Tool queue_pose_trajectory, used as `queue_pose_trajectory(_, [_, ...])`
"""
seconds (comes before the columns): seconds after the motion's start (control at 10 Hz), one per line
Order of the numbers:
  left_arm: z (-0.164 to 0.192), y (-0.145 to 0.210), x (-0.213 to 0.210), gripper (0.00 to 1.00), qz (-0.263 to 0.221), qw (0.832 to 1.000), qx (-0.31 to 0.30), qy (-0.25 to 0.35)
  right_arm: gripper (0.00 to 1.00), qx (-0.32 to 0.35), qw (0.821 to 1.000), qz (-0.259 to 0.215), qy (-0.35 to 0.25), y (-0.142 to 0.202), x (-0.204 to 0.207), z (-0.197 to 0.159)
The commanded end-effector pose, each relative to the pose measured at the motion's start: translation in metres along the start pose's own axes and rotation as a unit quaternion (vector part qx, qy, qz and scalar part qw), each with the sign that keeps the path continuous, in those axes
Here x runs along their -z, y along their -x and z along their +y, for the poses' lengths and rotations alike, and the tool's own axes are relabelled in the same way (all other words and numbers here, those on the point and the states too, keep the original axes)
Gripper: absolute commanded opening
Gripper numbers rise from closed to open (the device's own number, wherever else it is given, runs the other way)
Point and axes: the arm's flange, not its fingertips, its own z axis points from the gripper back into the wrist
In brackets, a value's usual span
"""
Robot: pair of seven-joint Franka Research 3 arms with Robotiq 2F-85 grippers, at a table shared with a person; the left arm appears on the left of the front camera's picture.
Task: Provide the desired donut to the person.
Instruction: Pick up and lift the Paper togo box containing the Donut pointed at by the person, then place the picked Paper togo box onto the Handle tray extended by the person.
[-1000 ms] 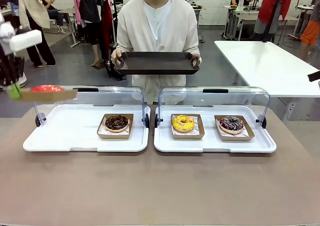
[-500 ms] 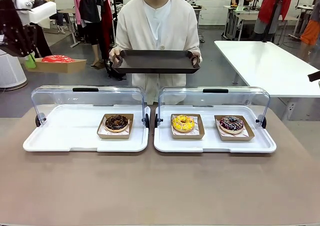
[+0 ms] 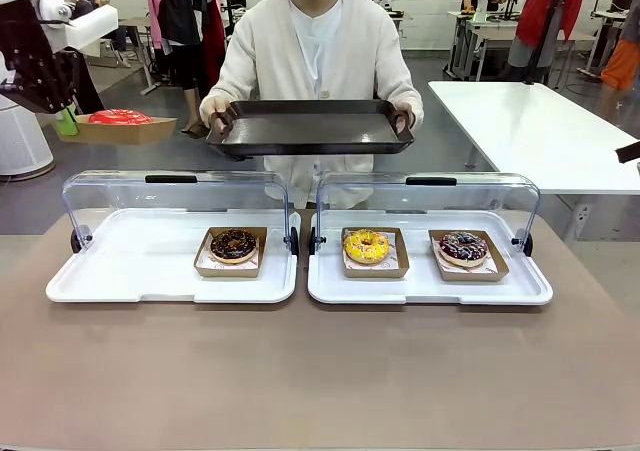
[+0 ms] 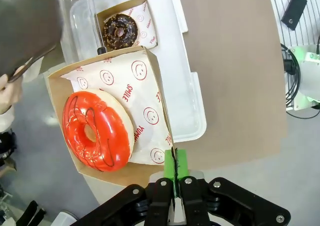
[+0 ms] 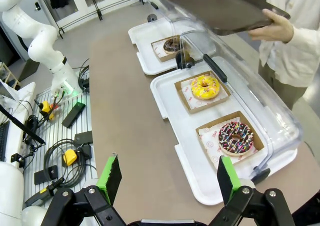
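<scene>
Across the table [image 3: 320, 381], facing a person [image 3: 316, 51] with a dark tray [image 3: 310, 129] in both hands. Up at far left, well apart from that tray: carton [image 3: 115, 131] with red donut [image 3: 118, 117], pinched at its edge by the closed left gripper [image 4: 176, 158]. Spread wide and empty: right gripper [image 5: 168, 175].

Red glaze among brown, white and cream

The red donut [image 4: 97, 131] is glossy, with thin dark squiggles. Its carton [image 4: 120, 174] is kraft brown, lined with white paper [image 4: 140, 85] printed with red smileys and "SMILE". The serving trays [image 3: 120, 276] are white. On them are a chocolate donut [image 3: 233, 243] with pale specks, a yellow donut [image 3: 366, 244] and a dark donut [image 3: 463, 246] with multicoloured sprinkles. The person [image 3: 365, 51] wears cream over white. The carried tray [image 3: 310, 131] is dark brown and the desk [image 3: 320, 371] is taupe.
</scene>
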Motion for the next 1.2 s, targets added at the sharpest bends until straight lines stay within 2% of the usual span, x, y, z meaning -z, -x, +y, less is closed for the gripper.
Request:
queue_pose_trajectory(0.0, [-0.0018,-0.0002,-0.0022,0.0,0.0,1.0,-0.001,0.0,1.0,-0.001,1.0,-0.007,-0.001,-0.0008,0.0009,0.0007])
queue_pose_trajectory(1.1, [-0.0001,0.0,0.0001,0.01,0.0,1.0,0.0,0.001,1.0,-0.001,1.0,-0.007,-0.001,-0.0008,0.0009,0.0007])
